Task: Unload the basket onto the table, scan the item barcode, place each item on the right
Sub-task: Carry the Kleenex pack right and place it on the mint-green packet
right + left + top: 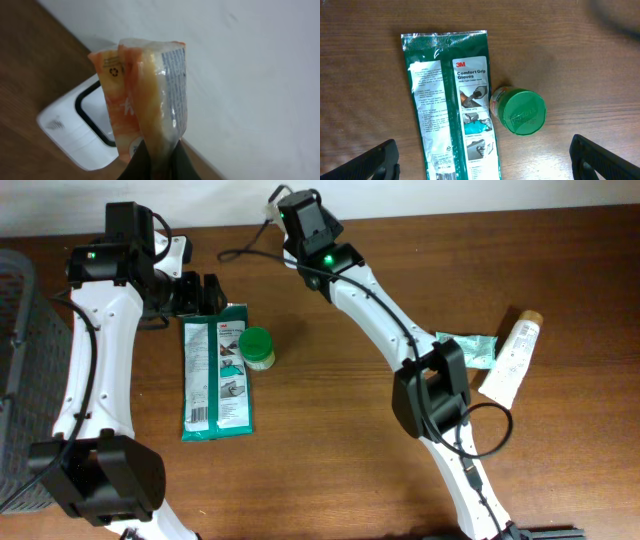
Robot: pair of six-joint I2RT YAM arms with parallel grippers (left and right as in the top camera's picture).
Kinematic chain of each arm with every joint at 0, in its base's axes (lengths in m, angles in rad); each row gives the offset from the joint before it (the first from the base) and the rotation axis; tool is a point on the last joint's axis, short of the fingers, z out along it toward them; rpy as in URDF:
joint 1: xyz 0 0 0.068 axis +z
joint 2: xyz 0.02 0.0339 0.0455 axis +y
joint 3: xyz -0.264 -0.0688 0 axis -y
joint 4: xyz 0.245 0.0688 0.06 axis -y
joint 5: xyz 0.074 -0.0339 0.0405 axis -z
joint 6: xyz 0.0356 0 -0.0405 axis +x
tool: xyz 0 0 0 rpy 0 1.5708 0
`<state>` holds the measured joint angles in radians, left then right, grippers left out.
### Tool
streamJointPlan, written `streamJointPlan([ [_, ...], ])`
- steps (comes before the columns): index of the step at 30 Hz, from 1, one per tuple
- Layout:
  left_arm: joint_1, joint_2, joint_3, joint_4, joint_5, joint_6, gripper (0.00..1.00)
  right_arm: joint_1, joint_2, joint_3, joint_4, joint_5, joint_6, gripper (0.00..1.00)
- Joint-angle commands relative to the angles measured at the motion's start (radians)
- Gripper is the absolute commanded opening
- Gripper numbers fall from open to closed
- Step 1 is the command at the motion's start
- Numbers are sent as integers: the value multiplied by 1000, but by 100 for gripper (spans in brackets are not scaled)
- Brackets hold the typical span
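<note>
My right end effector [151, 159] is clamped low on a floppy orange-and-clear plastic packet [145, 95], near the white boxy scanner [70, 130] at the counter [25, 60] far edge; the film may sag, turning the barcode off-window.

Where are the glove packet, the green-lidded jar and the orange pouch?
glove packet [447, 105], left wrist view, middle of printed face
green-lidded jar [522, 112], left wrist view, centre of lid
orange pouch [145, 90], right wrist view, middle of pouch

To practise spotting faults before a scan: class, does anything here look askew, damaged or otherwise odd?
The orange packet, pinched by its end in the shut right gripper near the white scanner, is creased and folded lengthwise, bending its print. Nothing else stands out.
</note>
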<state>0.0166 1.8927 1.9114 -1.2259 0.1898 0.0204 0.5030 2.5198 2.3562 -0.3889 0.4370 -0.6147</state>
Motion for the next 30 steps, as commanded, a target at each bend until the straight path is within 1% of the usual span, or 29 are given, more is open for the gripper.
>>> streamJointPlan([
  [1,6,6,6,1,3,18,99,1,53,20,58,33,-229,4],
  [5,6,6,6,1,3,18,99,0,87,20,117,73,-246,4],
  [9,6,6,6,1,3,18,99,-1,87,20,117,71,-241,4],
  [12,6,6,6,1,3,18,99,0,84,20,117,69,-162,4],
  [15,6,6,6,1,3,18,99,-6,79,20,116,72,-140,4],
  [20,6,6,6,1,3,18,99,-31,23,20,73,68,-9,4],
  [22,6,6,6,1,3,18,99,-41,-16,21,27,61,67,4],
  [24,6,6,6,1,3,18,99,-54,-61,21,-51,14,148,4],
  [27,6,6,6,1,3,18,99,-93,-164,21,-255,-100,435,4],
  [30,6,6,6,1,3,18,99,-137,-245,21,-445,-273,634,4],
])
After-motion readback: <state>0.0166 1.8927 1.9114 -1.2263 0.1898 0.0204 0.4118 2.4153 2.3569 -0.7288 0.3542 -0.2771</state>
